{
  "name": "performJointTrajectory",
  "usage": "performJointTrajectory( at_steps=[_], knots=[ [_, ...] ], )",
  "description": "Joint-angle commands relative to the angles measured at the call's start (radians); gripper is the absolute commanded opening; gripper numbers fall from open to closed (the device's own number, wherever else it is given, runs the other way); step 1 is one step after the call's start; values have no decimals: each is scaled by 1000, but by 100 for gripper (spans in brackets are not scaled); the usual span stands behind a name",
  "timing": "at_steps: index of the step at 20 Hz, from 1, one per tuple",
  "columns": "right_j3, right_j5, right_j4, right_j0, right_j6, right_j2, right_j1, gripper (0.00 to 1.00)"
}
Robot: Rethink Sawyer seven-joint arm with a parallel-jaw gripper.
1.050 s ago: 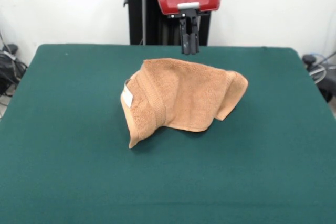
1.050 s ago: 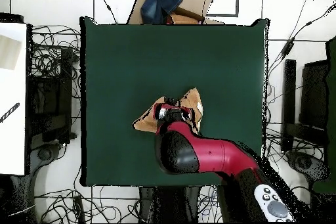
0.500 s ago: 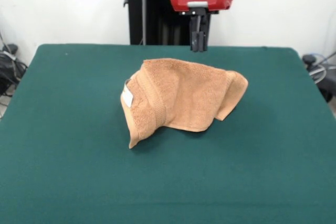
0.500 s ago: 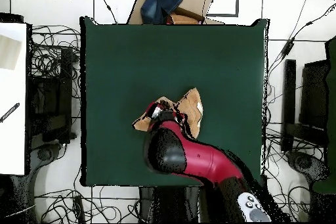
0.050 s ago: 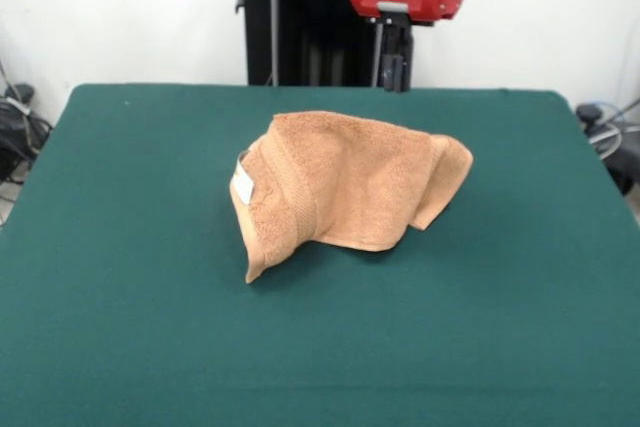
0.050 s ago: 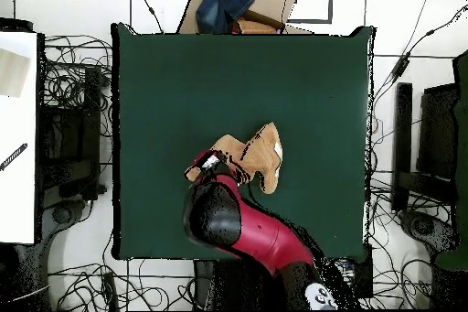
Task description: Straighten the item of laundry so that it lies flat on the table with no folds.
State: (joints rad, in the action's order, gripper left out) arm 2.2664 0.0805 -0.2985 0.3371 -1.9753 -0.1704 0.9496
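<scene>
The item of laundry (image 5: pixel 345 182) is an orange-tan towel lying crumpled and folded near the middle of the table (image 5: pixel 120 247), with a white label (image 5: pixel 242 184) on its left fold. One corner is doubled under at the right. My gripper (image 5: pixel 396 85) hangs high above the towel's right part and clear of it, shut and holding nothing. In the overhead view the towel (image 6: pixel 256 153) shows beside the red and black arm (image 6: pixel 224 221), which covers its lower left part and hides the gripper.
A cardboard box with a blue cloth (image 6: pixel 233 5) sits beyond the table's top edge in the overhead view. Cables and black equipment (image 6: pixel 434 134) ring the table (image 6: pixel 183 70), and a white surface (image 6: pixel 18 134) stands at the left.
My gripper has moved to the right in the front view and a little upward, staying clear of the towel. The towel has kept its shape and place.
</scene>
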Motion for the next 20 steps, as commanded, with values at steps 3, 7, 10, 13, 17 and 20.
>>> performJointTrajectory(
  at_steps=[3, 7, 10, 13, 17, 20],
  knots=[
    [62, -14, -81, 6, -293, 33, -29, 0],
    [52, -28, -88, -17, -281, 62, -33, 0],
    [52, -31, -92, -26, -281, 69, -32, 0],
    [49, -28, -91, -26, -274, 75, -35, 100],
    [51, -20, -88, -27, -277, 72, -37, 100],
    [44, -28, -89, -14, -282, 52, -43, 100]
  ],
)
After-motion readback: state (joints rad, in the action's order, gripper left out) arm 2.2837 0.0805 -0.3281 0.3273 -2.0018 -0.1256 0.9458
